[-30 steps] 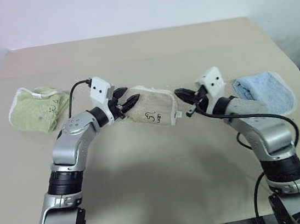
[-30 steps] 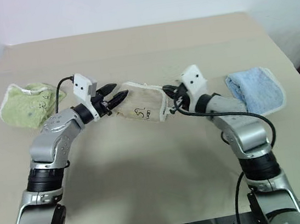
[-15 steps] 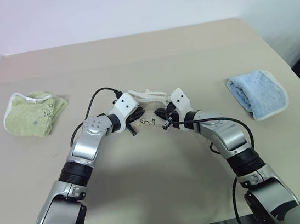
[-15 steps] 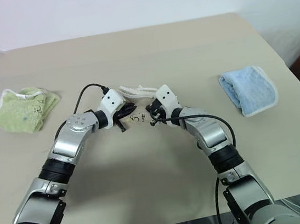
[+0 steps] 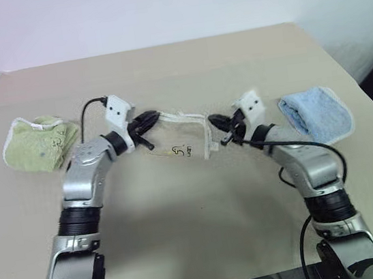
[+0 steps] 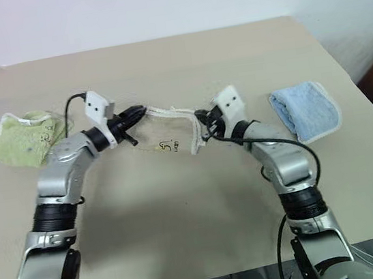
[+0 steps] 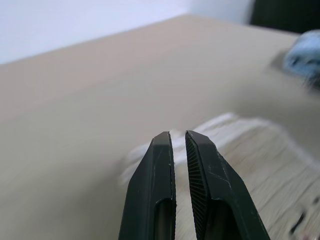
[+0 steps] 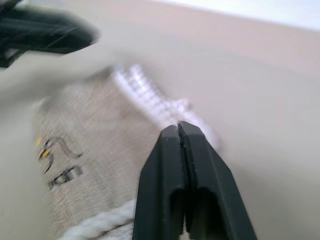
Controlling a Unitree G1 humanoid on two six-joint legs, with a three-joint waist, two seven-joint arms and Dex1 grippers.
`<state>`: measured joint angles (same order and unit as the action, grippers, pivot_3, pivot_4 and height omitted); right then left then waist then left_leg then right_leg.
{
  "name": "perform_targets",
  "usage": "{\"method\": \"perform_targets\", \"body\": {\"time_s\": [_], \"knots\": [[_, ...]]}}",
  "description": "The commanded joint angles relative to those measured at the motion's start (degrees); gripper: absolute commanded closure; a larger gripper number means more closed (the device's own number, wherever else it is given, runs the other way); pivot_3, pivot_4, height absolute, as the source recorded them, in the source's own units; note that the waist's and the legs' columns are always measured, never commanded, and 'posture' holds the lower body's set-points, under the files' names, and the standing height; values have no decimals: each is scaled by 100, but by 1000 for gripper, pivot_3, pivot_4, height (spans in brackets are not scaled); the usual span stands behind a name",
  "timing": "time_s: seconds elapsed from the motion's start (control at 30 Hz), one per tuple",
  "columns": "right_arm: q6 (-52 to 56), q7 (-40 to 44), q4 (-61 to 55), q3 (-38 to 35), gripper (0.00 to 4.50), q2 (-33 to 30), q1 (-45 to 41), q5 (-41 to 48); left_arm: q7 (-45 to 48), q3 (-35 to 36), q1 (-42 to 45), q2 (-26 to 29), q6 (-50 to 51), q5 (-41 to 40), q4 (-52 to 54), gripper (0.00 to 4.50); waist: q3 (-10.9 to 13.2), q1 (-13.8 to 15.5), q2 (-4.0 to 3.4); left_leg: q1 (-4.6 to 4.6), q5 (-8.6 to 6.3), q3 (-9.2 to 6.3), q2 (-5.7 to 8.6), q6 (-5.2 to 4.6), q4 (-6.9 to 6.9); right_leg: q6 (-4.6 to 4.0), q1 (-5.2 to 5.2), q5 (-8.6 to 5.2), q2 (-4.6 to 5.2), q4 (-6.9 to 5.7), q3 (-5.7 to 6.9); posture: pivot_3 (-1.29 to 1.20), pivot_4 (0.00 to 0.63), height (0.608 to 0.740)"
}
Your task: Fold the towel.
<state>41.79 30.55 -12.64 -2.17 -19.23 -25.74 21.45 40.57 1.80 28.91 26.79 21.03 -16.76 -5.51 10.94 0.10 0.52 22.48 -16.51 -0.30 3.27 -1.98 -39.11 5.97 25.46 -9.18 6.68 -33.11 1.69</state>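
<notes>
The beige towel with white edging and a dark mark lies mid-table, drawn out between my two grippers. My left gripper is at its left upper corner, fingers nearly together on the edge. At the right upper corner my right gripper has its fingers pressed shut on the white edging. The upper edge runs taut from one gripper to the other. The right wrist view also catches the left gripper across the cloth.
A light green towel lies bunched at the table's left side. A folded light blue towel lies at the right, close behind my right forearm. The tan table has bare room in front of the towel.
A second ago the left gripper stood open at the folded towel's left end. Both grippers then met at its middle, the left shut, and they have since drawn apart, spreading the towel.
</notes>
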Motion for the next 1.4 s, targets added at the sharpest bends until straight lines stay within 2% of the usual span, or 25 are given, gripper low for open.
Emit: {"method": "perform_targets", "body": {"time_s": [0.03,0.17,0.33,0.7,0.97,1.37,1.4], "knots": [[1243,-92,-397,-602,2996,106,-85,1060,137,119,-143,264,-43,23,214,4026,0,16,0,1,0,0,0,0,0,0,0,0,0,0,0,0,150,728],[2230,-566,-107,-1146,1764,420,-310,1695,175,156,-292,411,-9,-40,357,4026,1,43,-1,2,-1,-1,-1,0,0,-1,1,0,7,2,0,0,150,728],[2504,-947,806,-1377,34,742,-634,1799,228,205,-590,492,150,-198,783,4026,1,33,-2,4,-2,0,0,0,6,-2,4,0,10,6,-2,0,150,728],[2319,-915,1932,-1011,34,885,-1030,1680,129,423,-801,602,400,-348,1174,4026,1,-56,-2,10,-1,1,1,-1,11,-3,11,-1,5,4,-1,0,150,728],[2199,-921,2610,-787,34,1337,-1337,1631,140,384,-717,639,434,-375,1158,4026,1,-135,-2,3,-1,1,-2,0,11,-2,11,-1,-1,0,-2,0,150,728],[2254,-964,2724,-767,34,1790,-1450,1664,195,364,-707,626,432,-437,1175,4026,1,-142,-4,2,-1,1,-4,2,15,-3,13,-1,-1,-1,-3,0,150,728],[2251,-993,2693,-819,206,1812,-1433,1695,196,375,-728,639,429,-439,1185,4026,2,-143,-5,2,-1,1,-4,2,16,-3,15,-1,-1,-1,-3,0,150,728]]}}
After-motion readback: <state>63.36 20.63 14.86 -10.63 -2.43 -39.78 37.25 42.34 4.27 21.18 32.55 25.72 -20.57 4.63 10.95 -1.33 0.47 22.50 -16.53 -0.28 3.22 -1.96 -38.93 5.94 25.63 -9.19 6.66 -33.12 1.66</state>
